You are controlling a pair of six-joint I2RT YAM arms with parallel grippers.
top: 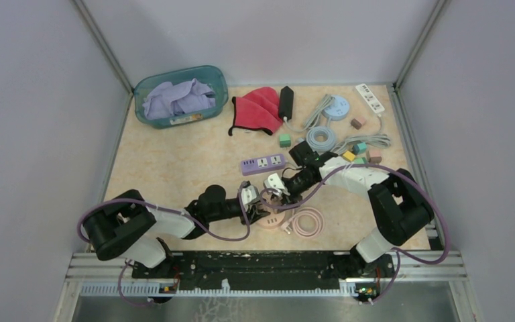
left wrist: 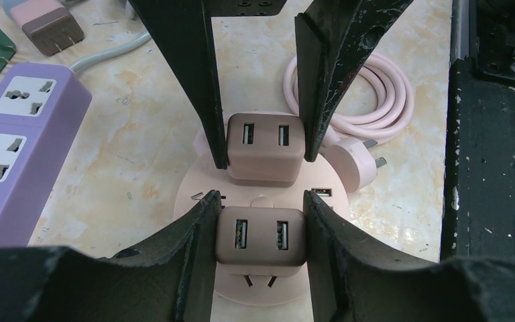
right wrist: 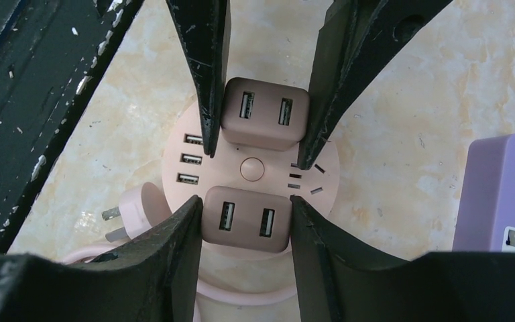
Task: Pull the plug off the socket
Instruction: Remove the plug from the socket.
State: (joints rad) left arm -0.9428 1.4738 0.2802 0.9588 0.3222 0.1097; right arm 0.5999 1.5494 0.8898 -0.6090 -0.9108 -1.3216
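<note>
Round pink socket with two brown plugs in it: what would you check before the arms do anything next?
1. Left gripper closed on its brown square USB plug: ok.
2. Right gripper closed on the other brown USB plug: ok.
3. Round pink socket held down against the pull: cannot tell.
4. Left plug's pins out of the socket: cannot tell, only partly visible.
5. Purple power strip apart from the socket: ok.
6. Pink wall plug lying loose: ok.
</note>
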